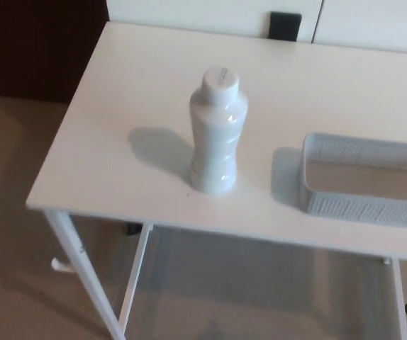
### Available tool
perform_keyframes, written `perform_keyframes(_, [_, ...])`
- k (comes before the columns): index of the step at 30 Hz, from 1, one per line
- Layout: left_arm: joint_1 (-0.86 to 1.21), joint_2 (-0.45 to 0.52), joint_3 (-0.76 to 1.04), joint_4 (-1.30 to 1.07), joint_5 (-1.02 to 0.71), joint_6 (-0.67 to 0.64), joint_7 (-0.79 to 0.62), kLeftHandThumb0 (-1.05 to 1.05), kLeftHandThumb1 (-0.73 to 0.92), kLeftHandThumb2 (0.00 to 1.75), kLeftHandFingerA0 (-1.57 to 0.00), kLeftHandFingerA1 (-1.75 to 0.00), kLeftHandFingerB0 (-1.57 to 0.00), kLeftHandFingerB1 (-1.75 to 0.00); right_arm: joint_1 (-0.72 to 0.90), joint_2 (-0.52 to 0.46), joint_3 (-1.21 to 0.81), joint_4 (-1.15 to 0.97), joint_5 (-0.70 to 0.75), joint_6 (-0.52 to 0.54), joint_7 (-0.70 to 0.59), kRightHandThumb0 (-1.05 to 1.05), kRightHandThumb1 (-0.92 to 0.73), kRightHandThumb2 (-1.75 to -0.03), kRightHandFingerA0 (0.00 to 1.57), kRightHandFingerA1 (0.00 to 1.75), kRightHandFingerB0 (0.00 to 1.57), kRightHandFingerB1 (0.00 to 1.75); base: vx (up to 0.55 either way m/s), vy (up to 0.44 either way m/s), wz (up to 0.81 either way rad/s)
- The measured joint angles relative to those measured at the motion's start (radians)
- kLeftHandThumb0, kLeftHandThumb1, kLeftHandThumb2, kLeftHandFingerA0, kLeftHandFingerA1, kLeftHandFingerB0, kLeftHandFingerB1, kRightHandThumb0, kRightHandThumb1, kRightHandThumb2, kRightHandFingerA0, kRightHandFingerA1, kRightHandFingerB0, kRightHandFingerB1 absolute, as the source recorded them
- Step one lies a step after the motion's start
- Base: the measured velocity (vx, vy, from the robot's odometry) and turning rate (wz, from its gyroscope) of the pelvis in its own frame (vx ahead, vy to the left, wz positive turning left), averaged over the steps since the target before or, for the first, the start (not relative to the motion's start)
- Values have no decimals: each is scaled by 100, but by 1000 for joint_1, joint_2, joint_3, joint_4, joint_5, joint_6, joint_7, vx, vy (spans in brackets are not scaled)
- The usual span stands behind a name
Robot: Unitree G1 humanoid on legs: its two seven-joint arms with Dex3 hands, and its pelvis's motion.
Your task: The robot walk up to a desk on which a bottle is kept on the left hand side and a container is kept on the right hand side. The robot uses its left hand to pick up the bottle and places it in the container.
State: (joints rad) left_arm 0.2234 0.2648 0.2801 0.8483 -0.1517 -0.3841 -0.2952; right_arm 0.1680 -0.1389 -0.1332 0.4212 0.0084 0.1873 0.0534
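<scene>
Beige carpet point(19, 177) fills the nearest part of the head view, soft and matte, with the thin white legs point(83, 273) of the desk point(118, 142) rising from it. Neither the left hand nor the right hand shows, so nothing can be said of their fingers; small dark shapes at the bottom corners are too cropped to identify.

Above the legs runs the smooth white desk top, flat and faintly glossy. On it, near the front edge and left of centre, stands the bottle point(216, 134), upright, white plastic with a ribbed, slightly waisted body and a round flat cap. To its right, apart from it, sits the container point(363, 205), a shallow rectangular basket of pale perforated plastic, cut off by the picture's right edge and seemingly empty.

Judging from this, the approach is under way and the pick has not begun. A good grasp would likely bring the left hand in from the left at the bottle's waist, where the ribs should resist slipping; a tall, light bottle may tip if nudged high.

Farthest off, a dark wall point(33, 42) on the left and a small black object point(285, 26) at the desk's far edge.
</scene>
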Motion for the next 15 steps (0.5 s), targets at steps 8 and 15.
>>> perform_keyframes(8, [-15, -7, 2, -36, -6, 7, -2, -24, 57, 64, -50, -46, -40, -42, -36, -20, -8, 38, 2, -4, 8, 25, -59, -170, 25, 89, 0, 67, 273, -169, 14])
perform_keyframes(15, [-10, -7, 7, -62, -12, 19, -1, -20, 60, 61, -51, -44, -40, -40, -35, -17, 1, 8, 0, 16, 8, 28, -57, -171, 24, 84, 3, 66, 108, -108, -13])
